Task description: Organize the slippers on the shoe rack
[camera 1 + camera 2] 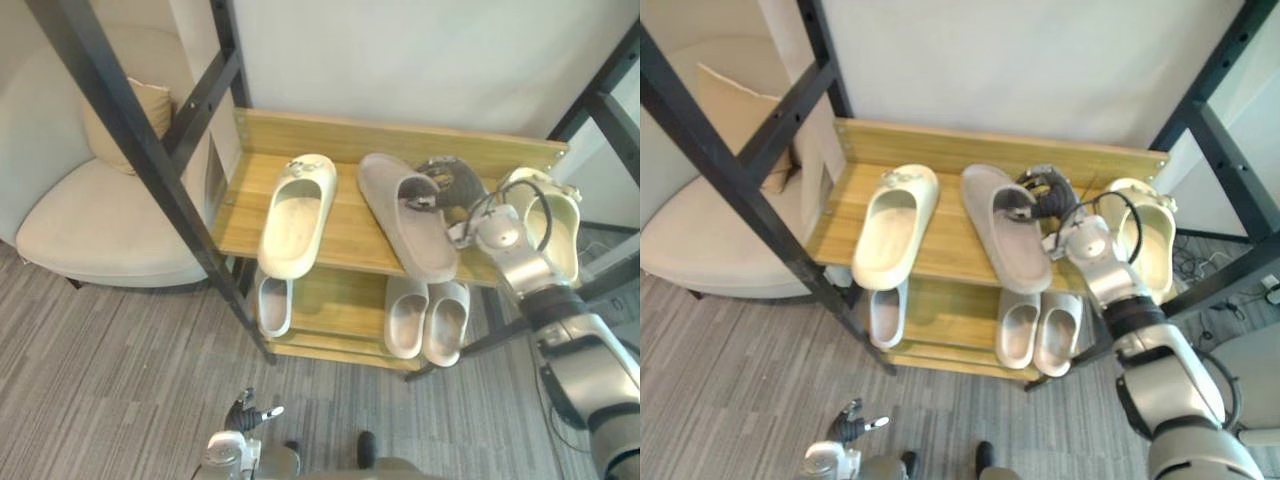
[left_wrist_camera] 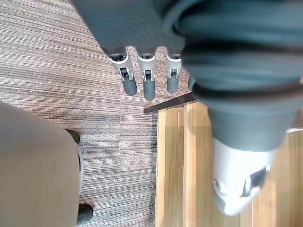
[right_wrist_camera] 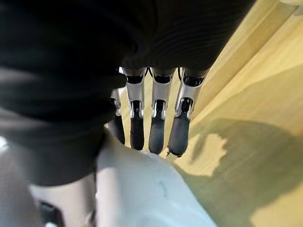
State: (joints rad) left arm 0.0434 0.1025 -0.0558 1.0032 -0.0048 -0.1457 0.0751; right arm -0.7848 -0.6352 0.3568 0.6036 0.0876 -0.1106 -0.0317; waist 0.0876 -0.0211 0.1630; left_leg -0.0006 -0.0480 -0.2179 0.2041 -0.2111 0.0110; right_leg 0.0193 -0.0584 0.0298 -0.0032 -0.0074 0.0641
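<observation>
I'm straightening the top shelf of the wooden shoe rack (image 1: 400, 140): right hand (image 1: 447, 186) fingers are gripping the pale grey foam slipper (image 1: 402, 218) lying askew there, left hand (image 1: 232, 450) is hanging low with fingers released, and next I'm probably turning it parallel to the cream slipper (image 1: 298, 212).

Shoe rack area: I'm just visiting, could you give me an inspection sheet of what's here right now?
Surface: wooden two-shelf shoe rack.
Job's things: top shelf, left cream slipper, grey slipper, right cream slipper; lower shelf, pale slipper and pale pair.
Clutter: nothing seen.
Hands: right hand grips the grey slipper; left hand open, low near the floor.
Cables: wires on the floor right of the rack.
Surroundings: cream armchair, black frame, carpet.
</observation>
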